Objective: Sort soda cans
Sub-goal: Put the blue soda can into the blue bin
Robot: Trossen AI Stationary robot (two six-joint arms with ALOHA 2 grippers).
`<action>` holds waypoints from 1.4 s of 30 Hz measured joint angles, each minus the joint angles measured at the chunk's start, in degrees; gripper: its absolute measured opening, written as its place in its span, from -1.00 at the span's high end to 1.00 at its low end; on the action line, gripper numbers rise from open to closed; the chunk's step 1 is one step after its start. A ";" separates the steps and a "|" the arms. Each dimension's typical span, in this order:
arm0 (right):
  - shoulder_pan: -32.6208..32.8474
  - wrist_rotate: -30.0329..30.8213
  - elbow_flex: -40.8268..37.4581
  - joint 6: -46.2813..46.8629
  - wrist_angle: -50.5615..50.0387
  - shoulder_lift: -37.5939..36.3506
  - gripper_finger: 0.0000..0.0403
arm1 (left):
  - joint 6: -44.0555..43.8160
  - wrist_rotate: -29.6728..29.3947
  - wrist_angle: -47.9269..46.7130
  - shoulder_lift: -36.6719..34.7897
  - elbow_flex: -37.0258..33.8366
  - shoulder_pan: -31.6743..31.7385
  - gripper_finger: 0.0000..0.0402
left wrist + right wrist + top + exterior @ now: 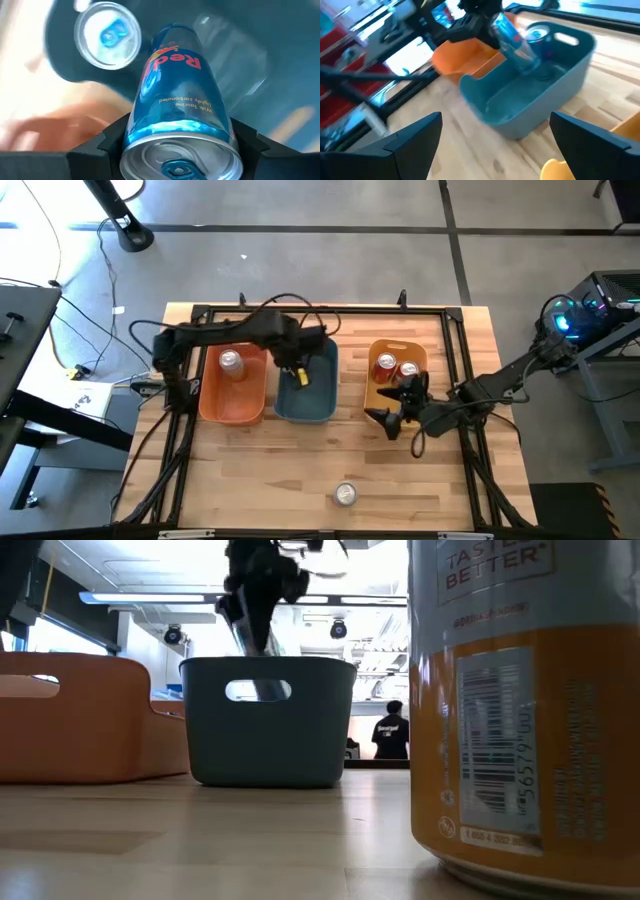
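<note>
The left end effector [175, 145] is hanging over the blue-grey bin [306, 402], its dark fingers [100, 145] partly closed around a slim blue and silver can [177, 105] that is tilting down into the bin. The can's printed metal wall is glossy and its silver lid is facing the wrist camera. A second can [107, 34] is already standing upright inside the same bin, its round shiny top facing up.

The bin is smooth, matte plastic, rectangular with rounded corners and a slot handle cut into its end wall. Just beside it on the pale wood-plank table [260, 470] is sitting an orange bin [232, 392] of the same shape, holding one silver-topped can [231, 362]. Farther right, a yellow bin [397, 355] is holding two red cans [397, 367].

The right end effector [392, 418] is waiting near the front of the yellow bin with its fingers spread wide and gripping nothing.

A single can [345, 494] is standing alone near the table's front edge; the low view is showing its orange side with a barcode.
</note>
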 joint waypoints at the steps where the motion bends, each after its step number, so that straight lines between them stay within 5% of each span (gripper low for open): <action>1: -0.53 0.42 0.00 0.99 0.02 0.47 -0.81 | 3.31 -0.03 -1.71 1.04 1.22 0.75 -0.07; 10: -4.74 2.27 0.00 6.78 3.61 2.13 -0.81 | 23.96 -1.03 -8.27 7.24 4.99 3.79 -0.07; 21: -6.99 1.70 0.00 4.16 5.25 2.18 -0.81 | 24.55 0.44 -8.29 11.41 5.02 3.94 -0.07; 28: -6.99 1.52 0.00 3.11 5.08 2.18 -0.81 | 23.44 0.30 -6.65 11.33 5.02 3.91 -0.38; 42: -6.82 -0.07 0.00 1.38 5.06 2.18 -0.81 | 18.51 4.26 -7.42 10.84 5.27 3.56 -0.39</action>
